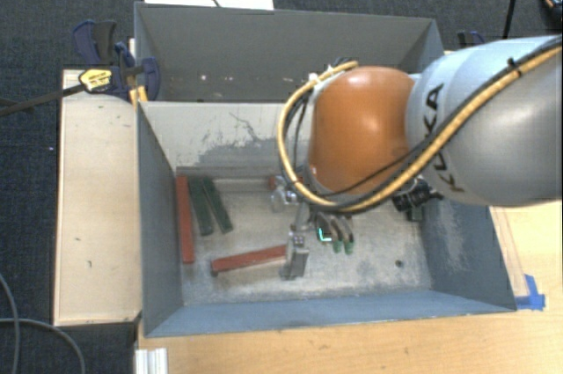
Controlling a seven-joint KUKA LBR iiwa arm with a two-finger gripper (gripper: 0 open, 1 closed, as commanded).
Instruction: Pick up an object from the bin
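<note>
In the grey bin [167, 187], below the orange cover [361, 130], a red bar [246, 260] lay near the front wall, the tool [297, 258] at its right end. Whether the tool was spread or pressed together I could not tell. A grip so near the end might let the bar pivot free.

Two red bars [186, 223] [249, 260], two dark green bars [201, 207] [217, 203] and part of another red piece, at least five loose pieces in all

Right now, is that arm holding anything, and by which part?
Cannot tell. The gripper sits at the right end of a reddish-brown bar lying flat on the floor of the bin; whether it grips that end is unclear.
</note>
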